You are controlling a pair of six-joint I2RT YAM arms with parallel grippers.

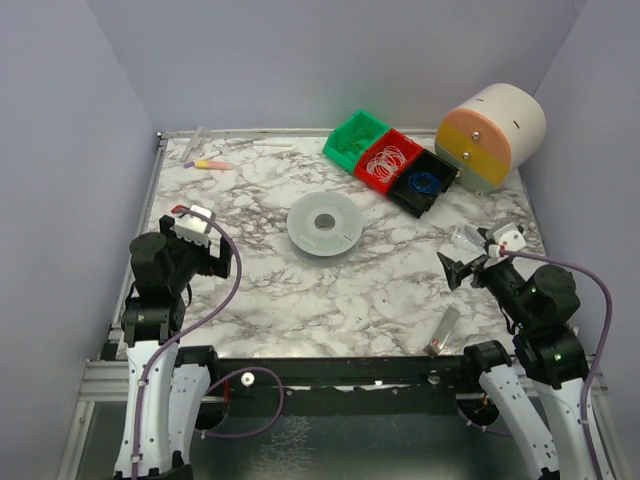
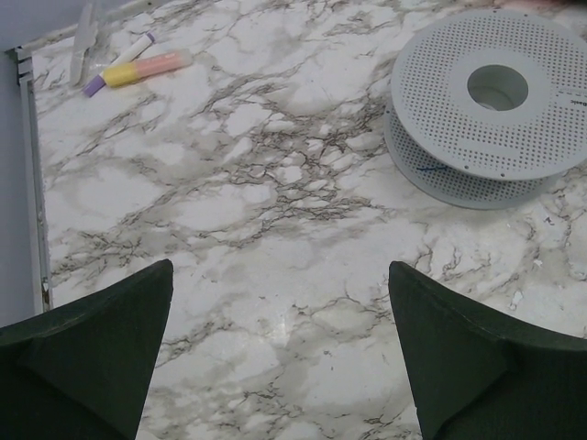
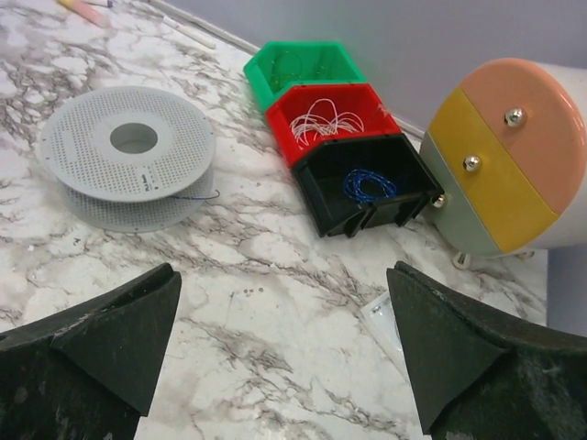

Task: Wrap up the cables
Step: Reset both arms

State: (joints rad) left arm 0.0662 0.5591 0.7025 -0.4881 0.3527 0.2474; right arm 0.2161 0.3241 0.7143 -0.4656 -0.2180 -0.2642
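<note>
High over the grey-veined white marble counter point(image 1: 300, 300), both folded arms hover; left claw point(image 2: 280, 275) and right claw point(image 3: 284, 275) gape empty.
A hair-thin dark cable point(image 3: 200, 195) pokes from the perforated grey plastic spool point(image 3: 128, 151) mid-counter, well apart from either claw, near a glossy green bin point(image 3: 261, 78), red bin point(image 3: 286, 128) and black bin point(image 3: 316, 188).

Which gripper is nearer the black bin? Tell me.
Right. The right gripper hangs just nearside of the black bin; the left gripper is far left, beyond the spool.
</note>
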